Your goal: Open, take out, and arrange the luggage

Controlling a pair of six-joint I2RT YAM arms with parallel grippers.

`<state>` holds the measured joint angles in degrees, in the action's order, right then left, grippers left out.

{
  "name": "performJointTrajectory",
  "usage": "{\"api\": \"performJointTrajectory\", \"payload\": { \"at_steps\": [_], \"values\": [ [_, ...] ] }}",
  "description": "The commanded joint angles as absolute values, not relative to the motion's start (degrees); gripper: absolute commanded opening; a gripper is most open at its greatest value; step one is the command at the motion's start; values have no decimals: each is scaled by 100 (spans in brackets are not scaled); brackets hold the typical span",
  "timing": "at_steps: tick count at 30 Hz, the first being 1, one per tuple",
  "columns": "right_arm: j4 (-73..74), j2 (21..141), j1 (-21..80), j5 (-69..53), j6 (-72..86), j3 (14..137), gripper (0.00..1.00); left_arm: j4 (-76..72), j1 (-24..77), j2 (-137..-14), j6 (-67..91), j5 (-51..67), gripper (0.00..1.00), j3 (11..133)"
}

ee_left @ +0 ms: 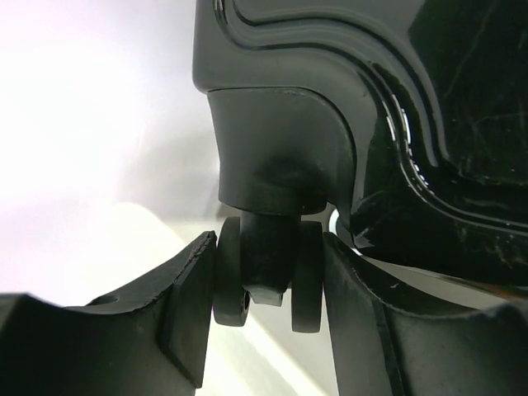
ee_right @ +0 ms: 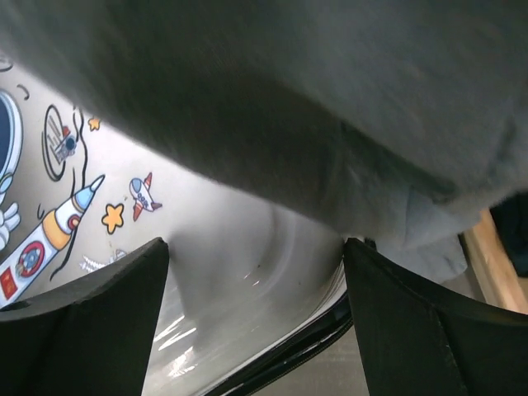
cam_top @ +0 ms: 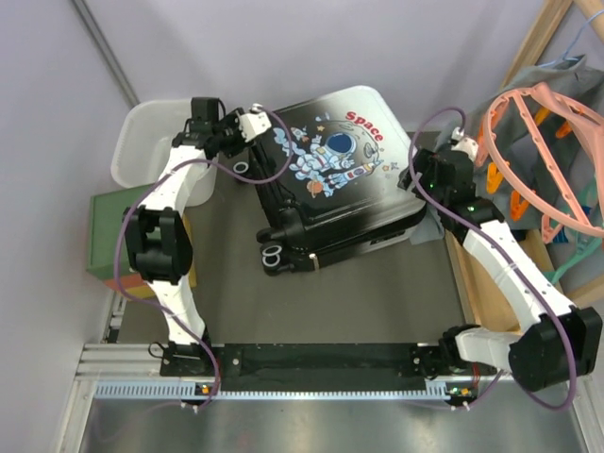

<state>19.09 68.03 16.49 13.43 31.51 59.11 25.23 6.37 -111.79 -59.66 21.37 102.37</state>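
Two pincers flank the luggage (cam_top: 330, 179). Left pincer (ee_left: 266, 252) is clamped on a black wheel (ee_left: 307, 285), one finger against each side, beneath the luggage's dark corner. Right pincer (ee_right: 252, 256) gapes wide, holding nothing, just over its white printed top, grey cloth (ee_right: 330, 99) above it. Luggage lies shut and print-up on the desk (cam_top: 226, 311) between them.

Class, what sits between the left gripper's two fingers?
A black suitcase wheel, pinched by both fingers; the left wrist view shows it.
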Motion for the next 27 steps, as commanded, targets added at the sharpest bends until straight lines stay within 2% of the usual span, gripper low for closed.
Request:
{"api": "performJointTrajectory", "payload": {
  "at_steps": [1, 6, 11, 18, 23, 27],
  "values": [
    [1600, 7628, 2206, 387, 2584, 6205, 77, 3402, 949, -10381, -4651, 2744, 0, 9344],
    [1363, 8076, 2311, 220, 2453, 6582, 77, 3515, 958, -9687, -3938, 2207, 0, 8693],
    [1318, 8779, 2408, 263, 2031, 7127, 77, 3542, 958, -8949, -2990, 2144, 0, 7921],
    [1537, 9518, 2584, 281, 1407, 8041, 76, 3744, 958, -7885, -839, 2084, 0, 7208],
    [1591, 9159, 2803, 640, 1143, 7754, 76, 4104, 958, -7357, 200, 2004, 0, 6795],
    [1766, 8291, 3023, 913, 967, 7287, 77, 4175, 958, -7093, 632, 1899, 0, 6653]
  ]
}}
